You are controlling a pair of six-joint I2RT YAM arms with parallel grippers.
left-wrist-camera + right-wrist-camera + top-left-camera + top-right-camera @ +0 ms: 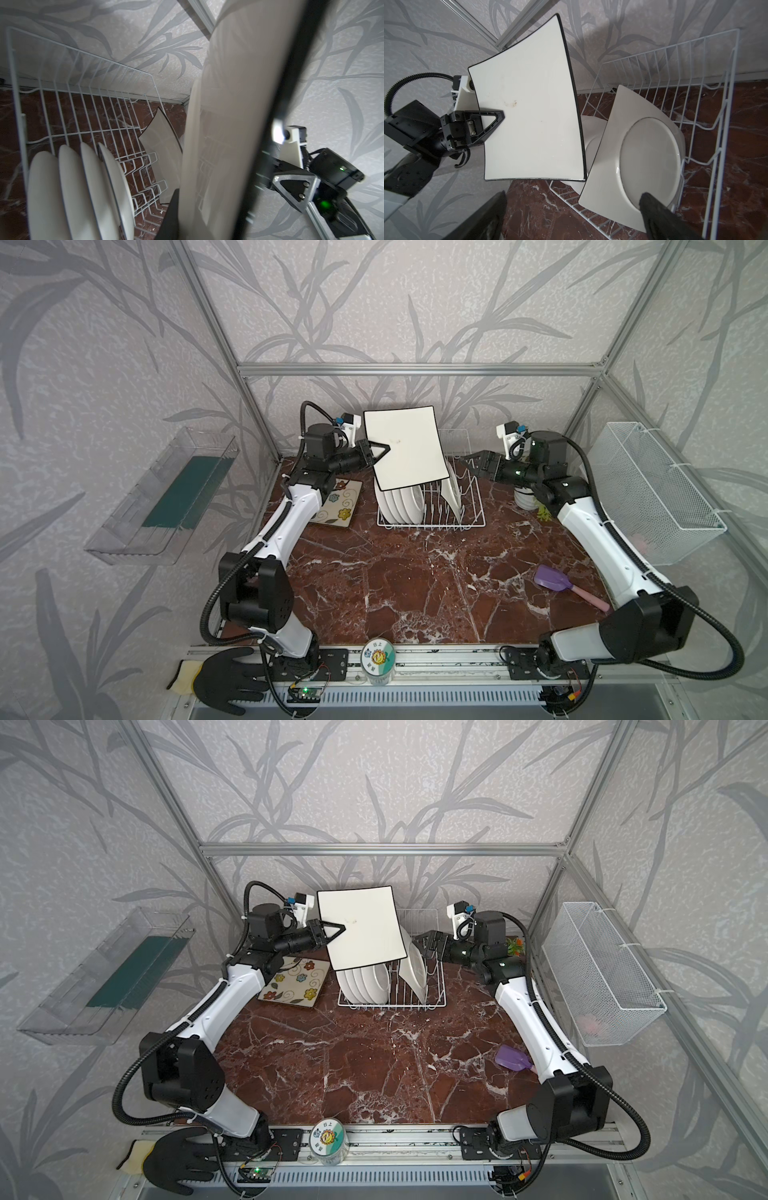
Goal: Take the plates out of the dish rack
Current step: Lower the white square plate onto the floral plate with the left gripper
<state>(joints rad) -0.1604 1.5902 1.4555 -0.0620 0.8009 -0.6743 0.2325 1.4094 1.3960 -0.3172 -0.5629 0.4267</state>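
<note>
A dark red stone table [415, 580] stands between gray walls with leaf shapes on them. The white wire dish rack [432, 526] sits at the back of the table. The left gripper [380, 451] pinches the left edge of a big square plate [409, 448]. This plate is white with a thin black rim. It hangs tilted in the air, above the rack. Under it, a row of round plates [399, 502] stands on edge in the left part of the rack. Another square plate [451, 493] leans in the right part. The right gripper [470, 462] is by the right side of the rack, and its fingers are spread wide apart with nothing in them. A flower plate [338, 502] lies flat on the table, left of the rack.
</note>
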